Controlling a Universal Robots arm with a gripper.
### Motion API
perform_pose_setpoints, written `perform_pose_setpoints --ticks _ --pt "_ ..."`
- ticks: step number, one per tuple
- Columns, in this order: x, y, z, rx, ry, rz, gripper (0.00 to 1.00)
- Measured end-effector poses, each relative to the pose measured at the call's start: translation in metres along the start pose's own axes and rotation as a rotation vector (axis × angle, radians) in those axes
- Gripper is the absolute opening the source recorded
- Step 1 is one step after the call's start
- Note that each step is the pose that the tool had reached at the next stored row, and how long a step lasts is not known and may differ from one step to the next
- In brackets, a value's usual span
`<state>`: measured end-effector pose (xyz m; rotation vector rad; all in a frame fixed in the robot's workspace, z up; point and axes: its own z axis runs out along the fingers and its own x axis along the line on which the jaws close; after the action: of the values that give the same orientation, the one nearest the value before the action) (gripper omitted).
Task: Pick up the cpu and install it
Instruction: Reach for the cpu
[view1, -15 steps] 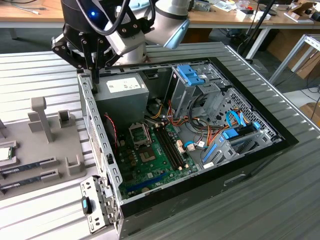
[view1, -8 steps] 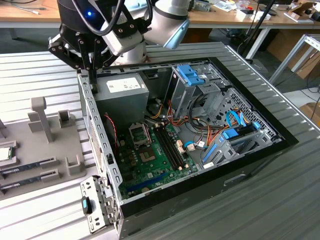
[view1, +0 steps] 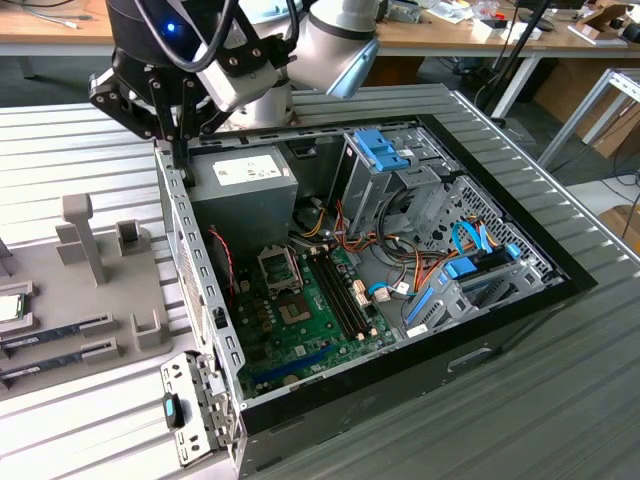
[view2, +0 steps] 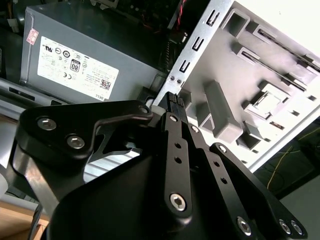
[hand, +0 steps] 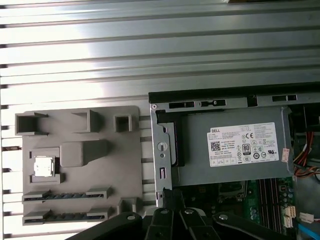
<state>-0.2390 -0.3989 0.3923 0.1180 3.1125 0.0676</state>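
The small, square cpu (hand: 42, 166) with a shiny silver-grey metal top lies flat in a pocket of the grey plastic tray (hand: 120, 165), at the left edge of the exterior view. The black gripper (view1: 180, 158), its fingers pressed together and holding nothing, hangs at the upper left, above the side wall of the open metal computer case (view1: 200, 290), well apart from the cpu.

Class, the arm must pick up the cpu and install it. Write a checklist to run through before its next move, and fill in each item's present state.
1. The cpu lies in its recess on the grey tray with nothing on top: ok.
2. The gripper carries nothing: ok.
3. The gripper is open for a grasp: not ok, it is shut.
4. The gripper is above the cpu: not ok, it hangs at the case wall beside the power supply, apart from the tray.
5. The motherboard socket is open and empty: ok.
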Motion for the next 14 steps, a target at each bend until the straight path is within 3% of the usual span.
perform_pose_setpoints --ticks 14 --pt "0.0063 -0.0005 0.0001 -0.0001 0.0 0.0 0.11"
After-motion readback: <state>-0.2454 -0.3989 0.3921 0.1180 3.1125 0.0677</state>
